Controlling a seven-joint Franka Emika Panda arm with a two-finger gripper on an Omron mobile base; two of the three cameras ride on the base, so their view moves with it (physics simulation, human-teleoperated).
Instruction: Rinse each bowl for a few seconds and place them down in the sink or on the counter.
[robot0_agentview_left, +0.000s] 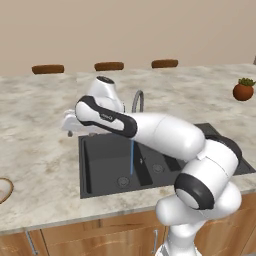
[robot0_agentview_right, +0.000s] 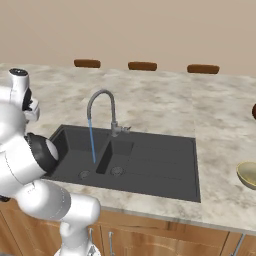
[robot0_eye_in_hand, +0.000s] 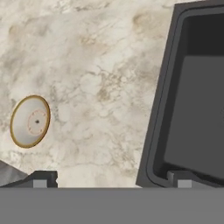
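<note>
Hand view: fingers (robot0_eye_in_hand: 111, 178) spread wide, holding nothing, above the surface (robot0_eye_in_hand: 100, 65) by the sink (robot0_eye_in_hand: 192, 109) edge; shallow bowl (robot0_eye_in_hand: 29, 121) lies on the surface, well off to one side of the fingers. Right base view: tap (robot0_agentview_right: 100, 107) running into the basin; deeper bowl (robot0_agentview_right: 247, 174) sits on the surface just right of the sink. Best approach, I'd judge: centre over the shallow bowl first, come down w/ one finger inside the rim, one outside; pinch the rim, not the whole bowl.

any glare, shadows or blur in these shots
Left base view: flat even light, soft highlights on the arm, slightly soft render. Right base view: no glare on the sink, water stream crisp. Hand view: shallow bowl sharp on the counter, hardly any shadow.
</note>
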